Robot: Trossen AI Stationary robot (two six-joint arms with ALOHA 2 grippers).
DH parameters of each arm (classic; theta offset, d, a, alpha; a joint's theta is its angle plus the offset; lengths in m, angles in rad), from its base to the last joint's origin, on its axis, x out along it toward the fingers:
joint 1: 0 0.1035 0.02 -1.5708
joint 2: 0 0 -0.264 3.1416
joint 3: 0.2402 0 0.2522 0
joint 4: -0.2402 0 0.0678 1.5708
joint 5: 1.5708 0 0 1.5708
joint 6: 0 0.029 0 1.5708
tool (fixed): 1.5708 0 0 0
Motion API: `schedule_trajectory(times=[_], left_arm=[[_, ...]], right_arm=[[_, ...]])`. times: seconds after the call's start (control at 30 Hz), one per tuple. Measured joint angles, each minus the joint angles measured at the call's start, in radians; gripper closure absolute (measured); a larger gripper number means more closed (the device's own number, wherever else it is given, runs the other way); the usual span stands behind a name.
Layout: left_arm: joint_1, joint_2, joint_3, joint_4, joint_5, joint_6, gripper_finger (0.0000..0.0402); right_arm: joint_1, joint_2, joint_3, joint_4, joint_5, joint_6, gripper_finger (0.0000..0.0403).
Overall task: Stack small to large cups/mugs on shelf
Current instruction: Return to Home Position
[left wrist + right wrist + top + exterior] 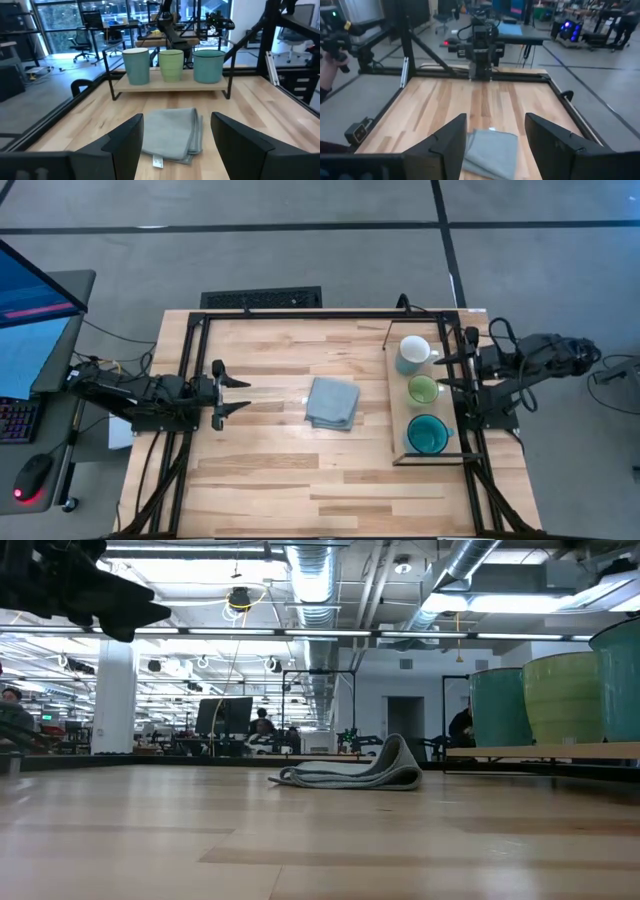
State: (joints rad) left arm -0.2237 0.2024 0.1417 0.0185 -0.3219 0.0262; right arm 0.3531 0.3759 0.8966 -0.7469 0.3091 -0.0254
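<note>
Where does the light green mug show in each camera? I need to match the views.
High view: light green mug, middle of three on the shelf, table's right side.
Low view: light green mug at the right, between two bluer mugs.
Left wrist view: light green mug, middle of the row, beyond the cloth.
Right wrist view: not in it.
Shared landmark: folded grey cloth.

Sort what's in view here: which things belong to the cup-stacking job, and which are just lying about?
Job: white mug, green mug and teal mug, in a row on the shelf; left tool, open, over the table; right tool, open, at the shelf's edge.
Lying about: folded grey cloth mid-table; keyboard and mouse beside the table.
</note>
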Motion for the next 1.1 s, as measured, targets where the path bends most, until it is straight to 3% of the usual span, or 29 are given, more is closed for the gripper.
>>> schedule_trajectory(times=[0.33,0.5,0.8,1.1], left_arm=[[0.0,0.0,0.0,-0.005,-0.004,-0.009,0.0177],[0.0,0.0,0.0,-0.006,-0.004,0.063,0.0177],[0.0,0.0,0.0,-0.009,-0.005,0.105,0.0177],[0.0,0.0,0.0,0.005,-0.006,-0.057,0.0177]], right_arm=[[0.0,-0.226,-0.172,0.048,0.004,-0.001,0.0181],[0.0,-0.323,-0.22,0.058,0.007,-0.009,0.0181],[-0.002,-0.373,-0.219,0.061,0.009,-0.009,0.0181],[-0.002,-0.372,-0.245,0.175,0.088,0.05,0.0181]])
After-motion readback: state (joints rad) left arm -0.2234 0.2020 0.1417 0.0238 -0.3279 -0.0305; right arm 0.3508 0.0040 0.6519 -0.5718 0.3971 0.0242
